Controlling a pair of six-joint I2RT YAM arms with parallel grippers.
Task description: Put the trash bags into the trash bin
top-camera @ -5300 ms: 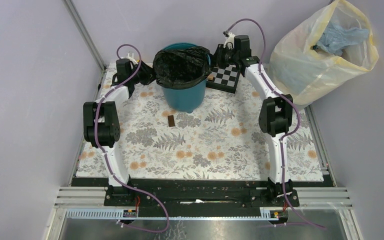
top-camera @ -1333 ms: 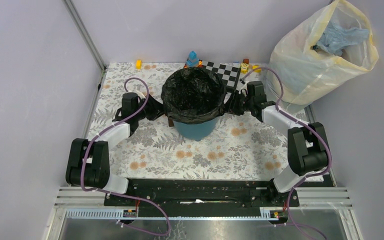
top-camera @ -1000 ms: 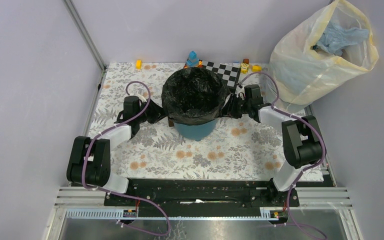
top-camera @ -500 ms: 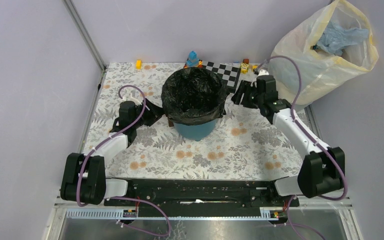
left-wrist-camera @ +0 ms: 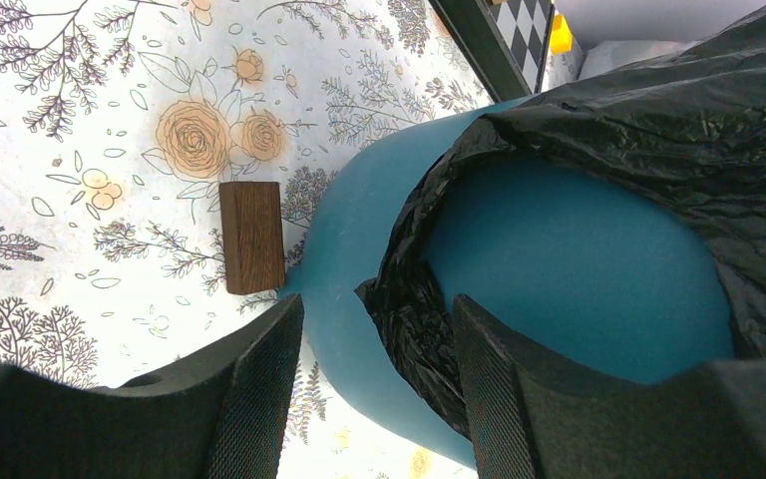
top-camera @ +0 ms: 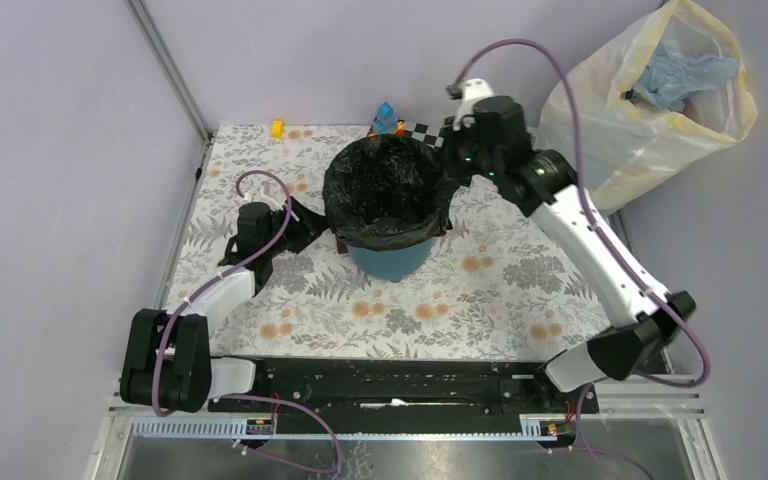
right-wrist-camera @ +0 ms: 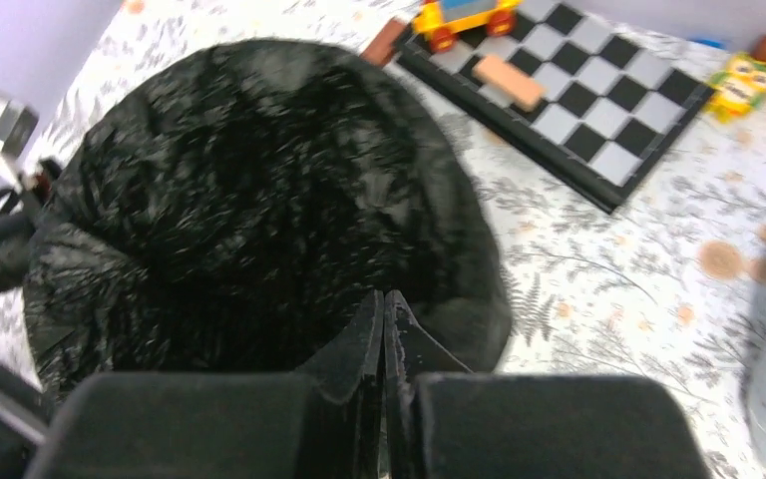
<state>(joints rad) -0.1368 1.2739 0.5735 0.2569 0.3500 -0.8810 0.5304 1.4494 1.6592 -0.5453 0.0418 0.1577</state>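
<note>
The teal trash bin (top-camera: 392, 260) stands mid-table. The black trash bag (top-camera: 385, 190) lines it, folded out over the rim. My left gripper (top-camera: 308, 222) is low at the bin's left side. In the left wrist view it is open (left-wrist-camera: 377, 304), its fingers (left-wrist-camera: 259, 399) on either side of the bag's hanging hem (left-wrist-camera: 419, 319) against the bin wall (left-wrist-camera: 578, 269). My right gripper (top-camera: 451, 168) is raised over the bin's right rim. In the right wrist view it is shut and empty (right-wrist-camera: 384, 295) above the bag's opening (right-wrist-camera: 249, 200).
A small wooden block (left-wrist-camera: 252, 236) lies against the bin's foot. A chessboard (right-wrist-camera: 578, 100) with toys (right-wrist-camera: 464, 15) lies behind the bin, with a blue toy (top-camera: 385, 115) and a yellow block (top-camera: 277, 127). A large translucent sack (top-camera: 650, 95) stands at the back right.
The bin with the bag came from the back of the table to the middle. My right gripper has left the bin's right rim and risen above it. The left gripper moved forward with the bin.
</note>
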